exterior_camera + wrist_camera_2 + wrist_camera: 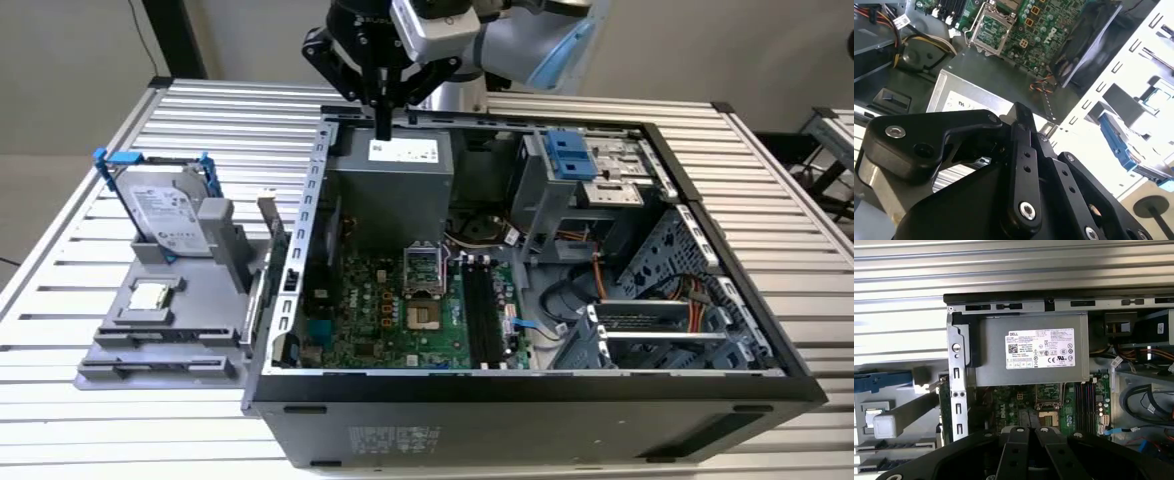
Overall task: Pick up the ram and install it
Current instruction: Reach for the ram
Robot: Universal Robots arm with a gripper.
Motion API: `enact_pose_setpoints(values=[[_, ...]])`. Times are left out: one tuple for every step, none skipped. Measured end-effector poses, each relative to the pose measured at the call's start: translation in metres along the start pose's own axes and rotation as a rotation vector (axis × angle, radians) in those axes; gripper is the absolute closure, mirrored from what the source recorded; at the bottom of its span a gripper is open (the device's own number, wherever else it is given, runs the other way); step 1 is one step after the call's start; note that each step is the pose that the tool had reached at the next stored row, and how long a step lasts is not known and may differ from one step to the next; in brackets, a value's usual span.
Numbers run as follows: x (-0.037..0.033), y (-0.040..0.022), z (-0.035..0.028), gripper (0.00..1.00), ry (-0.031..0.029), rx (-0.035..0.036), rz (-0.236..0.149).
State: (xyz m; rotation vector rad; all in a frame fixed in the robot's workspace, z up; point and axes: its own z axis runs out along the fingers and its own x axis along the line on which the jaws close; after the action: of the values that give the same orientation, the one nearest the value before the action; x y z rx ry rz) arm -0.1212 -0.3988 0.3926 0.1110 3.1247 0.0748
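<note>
Pick step, judging: gripper (pixel 383 128) hovering over the power supply (pixel 400 170), fingers pressing together, gripping nothing; a clean grasp is calling for parted fingers squared across the thin faces of the ram (pixel 275 250); ram standing on edge in the grey fixture (pixel 160 330), toward the exterior view's left, well apart.

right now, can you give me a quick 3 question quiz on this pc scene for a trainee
1. True or false: the gripper hangs above the power supply.
2. What stands in the blue bracket outside the computer case? A) fan B) hard drive C) keyboard
3. Fill in: the fingers are ____.
Key: 1 true; 2 B; 3 shut.
</note>
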Motion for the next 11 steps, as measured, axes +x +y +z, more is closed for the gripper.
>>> enact_pose_setpoints(values=[[0.0000, 0.0000, 0.0000, 1.00, 0.0004, 0.0000, 0.000], [0.0000, 0.0000, 0.0000, 1.00, 0.0004, 0.0000, 0.000], [0.0008, -0.0001, 0.0000, 1.00, 0.0005, 0.0000, 0.000], [0.0018, -0.0001, 0.0000, 1.00, 0.0005, 0.0001, 0.000], [0.0036, -0.0002, -0.0001, 1.00, 0.0005, 0.0001, 0.000], [0.0055, -0.0004, -0.0001, 1.00, 0.0005, 0.0001, 0.000], [0.0078, -0.0006, -0.0001, 1.00, 0.0005, 0.0001, 0.000], [0.0104, -0.0007, -0.0002, 1.00, 0.0005, 0.0002, 0.000], [0.0130, -0.0009, -0.0002, 1.00, 0.0005, 0.0000, 0.000], [0.0159, -0.0011, -0.0003, 1.00, 0.0005, 0.0001, 0.000], [0.0188, -0.0013, -0.0003, 1.00, 0.0005, 0.0000, 0.000]])
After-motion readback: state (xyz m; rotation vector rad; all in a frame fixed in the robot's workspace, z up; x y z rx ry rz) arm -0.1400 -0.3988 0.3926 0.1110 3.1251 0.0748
